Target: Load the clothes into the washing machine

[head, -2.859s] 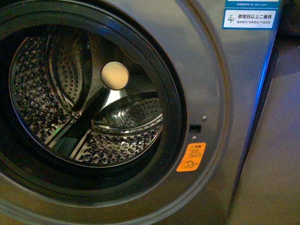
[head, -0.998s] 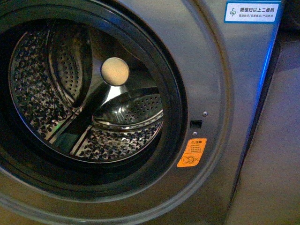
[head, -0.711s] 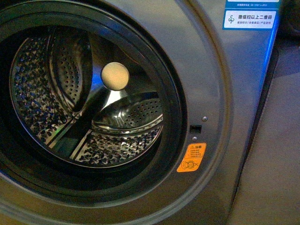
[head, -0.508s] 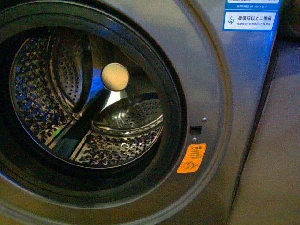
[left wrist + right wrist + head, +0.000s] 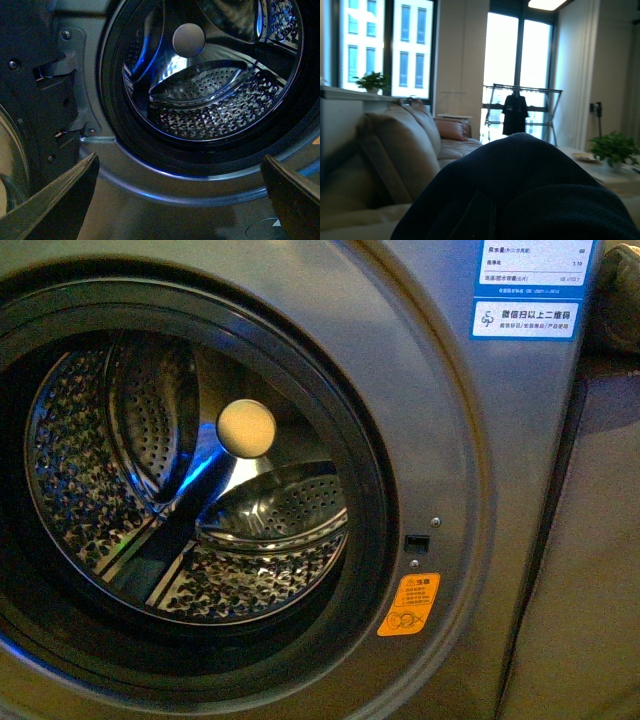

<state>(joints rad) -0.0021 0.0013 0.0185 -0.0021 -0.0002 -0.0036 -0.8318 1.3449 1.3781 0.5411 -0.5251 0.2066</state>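
The washing machine [image 5: 450, 410] fills the front view: grey metallic front, black-rimmed porthole standing open, perforated steel drum [image 5: 110, 490] with a cream round hub [image 5: 246, 427]; nothing lies inside the drum. Neither arm shows in the front view. In the left wrist view my left gripper [image 5: 180, 200] is open, its two dark fingers [image 5: 55, 200] wide apart below the drum's mouth [image 5: 210, 100], nothing between them. In the right wrist view the clothes [image 5: 520, 190], a dark navy knit garment, drape over my right gripper, which is shut on them and hidden beneath the fabric.
An orange warning sticker [image 5: 408, 604] and blue-white labels [image 5: 526, 288] sit on the machine's front. The door hinge bracket [image 5: 55, 75] stands beside the porthole. Behind the garment are a beige sofa [image 5: 405, 145], a drying rack [image 5: 520, 110] and a potted plant [image 5: 612, 147].
The front view has shifted: the porthole and labels sit lower in the picture than a second ago, and a blue glint shows in the drum. No arm entered that view.
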